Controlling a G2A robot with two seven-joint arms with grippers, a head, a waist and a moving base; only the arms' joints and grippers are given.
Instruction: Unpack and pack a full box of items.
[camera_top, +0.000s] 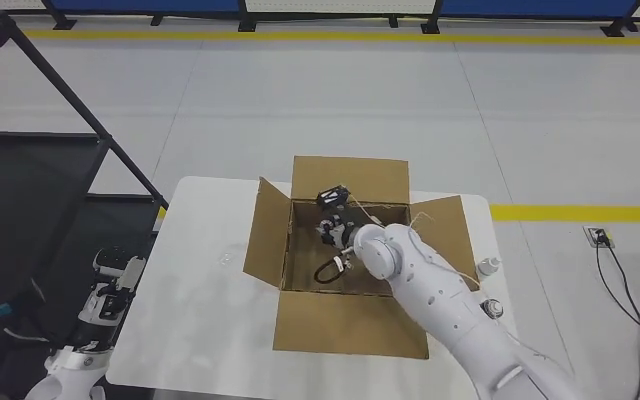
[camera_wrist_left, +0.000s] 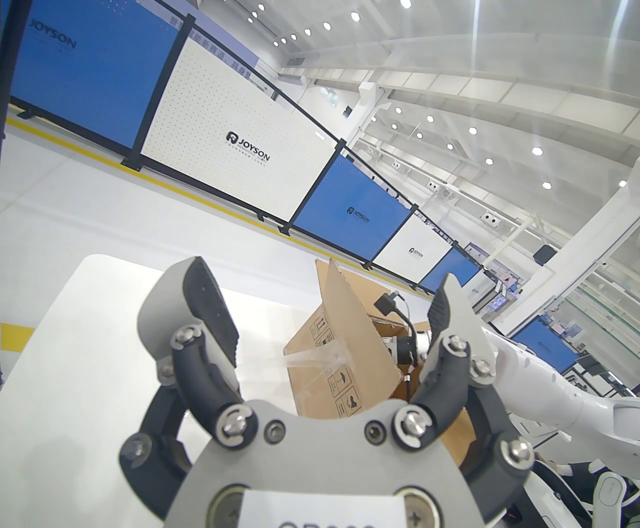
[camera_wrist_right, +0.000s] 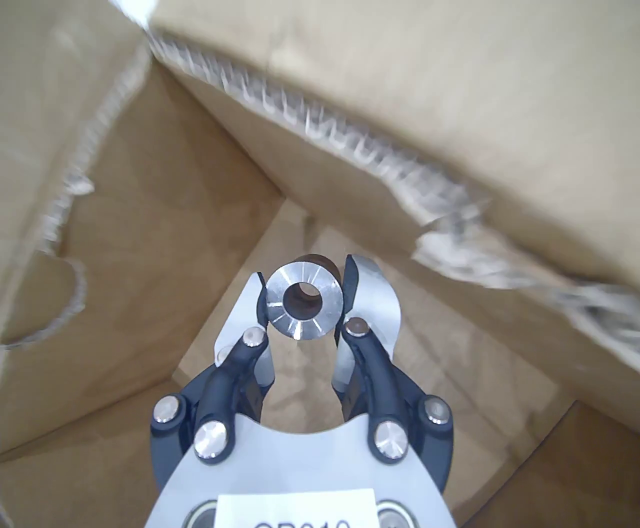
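Note:
An open cardboard box (camera_top: 300, 325) stands on the white table (camera_top: 200, 300), flaps spread. My right arm goes down into it from the near right. Inside the box, my right gripper (camera_wrist_right: 303, 300) is shut on a short metal cylinder (camera_wrist_right: 304, 301) with a bored hole, held above the box floor near a corner. My left gripper (camera_wrist_left: 330, 315) hangs open with nothing between its fingers, at the table's near left, pointing toward the box (camera_wrist_left: 345, 360).
A small white bottle (camera_top: 487, 266) stands on the table to the right of the box. A black stand with dark equipment (camera_top: 60, 230) sits off the table's left side. Bare tabletop lies left of the box.

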